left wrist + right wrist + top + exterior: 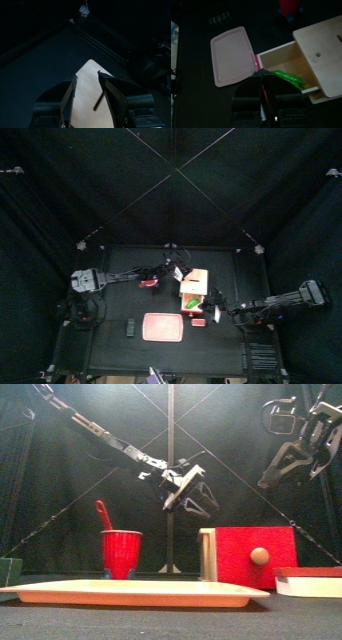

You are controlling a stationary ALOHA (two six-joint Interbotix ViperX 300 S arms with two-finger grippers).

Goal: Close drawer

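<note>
The drawer (pixel 198 283) is a cream-white box that stands mid-table with its tray pulled out. In the right wrist view the open tray (pixel 284 64) holds a green thing (pixel 288 78). In the front view the drawer (pixel 249 556) shows a red face with a round knob. My left gripper (pixel 178 276) hangs over the drawer's far-left end, with its jaws open above the cream top (pixel 87 100). My right gripper (pixel 222 312) is in the air to the right of the drawer. Its jaws are shut and empty, pointing at the open tray.
A flat pink tray (pixel 163 328) lies at the front of the table and also shows in the front view (pixel 134 592). A red cup (pixel 120 552) holding a red utensil stands left of the drawer. A small dark green block (pixel 128 326) lies left of the tray.
</note>
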